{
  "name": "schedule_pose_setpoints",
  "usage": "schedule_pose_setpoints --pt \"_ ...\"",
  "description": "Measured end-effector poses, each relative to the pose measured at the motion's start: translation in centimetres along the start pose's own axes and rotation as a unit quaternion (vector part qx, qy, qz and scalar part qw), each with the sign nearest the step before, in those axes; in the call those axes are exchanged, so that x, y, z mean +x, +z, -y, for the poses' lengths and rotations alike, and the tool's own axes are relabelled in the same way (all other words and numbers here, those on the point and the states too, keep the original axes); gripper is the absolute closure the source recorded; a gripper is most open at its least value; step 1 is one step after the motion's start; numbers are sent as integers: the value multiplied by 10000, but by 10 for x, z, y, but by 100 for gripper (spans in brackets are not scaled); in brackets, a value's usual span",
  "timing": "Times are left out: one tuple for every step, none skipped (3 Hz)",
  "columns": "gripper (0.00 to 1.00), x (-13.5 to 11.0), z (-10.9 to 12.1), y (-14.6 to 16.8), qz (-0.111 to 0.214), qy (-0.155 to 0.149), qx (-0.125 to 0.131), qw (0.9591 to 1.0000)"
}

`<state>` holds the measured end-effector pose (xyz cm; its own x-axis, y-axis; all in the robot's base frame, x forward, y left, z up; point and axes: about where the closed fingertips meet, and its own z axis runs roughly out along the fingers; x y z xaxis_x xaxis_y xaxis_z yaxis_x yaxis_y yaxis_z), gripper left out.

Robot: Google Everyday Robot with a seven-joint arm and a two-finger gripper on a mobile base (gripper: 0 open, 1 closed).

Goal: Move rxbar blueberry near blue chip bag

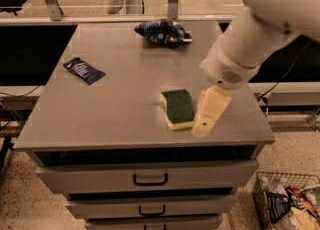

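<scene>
Grey table (125, 119), pick of rxbar blueberry (84, 70) not yet made.
The bar lies flat at 9 o'clock; blue chip bag (162, 32) at 12; sponge (178, 108) at 5; gripper (209, 114) at 4, open and empty. Advised: pass above the sponge and close across the bar's narrow width.

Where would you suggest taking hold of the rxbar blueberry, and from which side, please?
Across its short width at the middle, coming straight down from above. The rxbar blueberry lies flat on the table, its long axis diagonal, so a side approach would probably find little to pinch. The gripper hangs at the front right, beside the sponge.
</scene>
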<state>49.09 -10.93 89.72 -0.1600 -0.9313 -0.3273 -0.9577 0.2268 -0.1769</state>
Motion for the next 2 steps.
schedule_pose_setpoints --pt "0 -53 5 46 452 -89 -152 9988" --pt "0 -126 26 58 1179 -133 -36 9929"
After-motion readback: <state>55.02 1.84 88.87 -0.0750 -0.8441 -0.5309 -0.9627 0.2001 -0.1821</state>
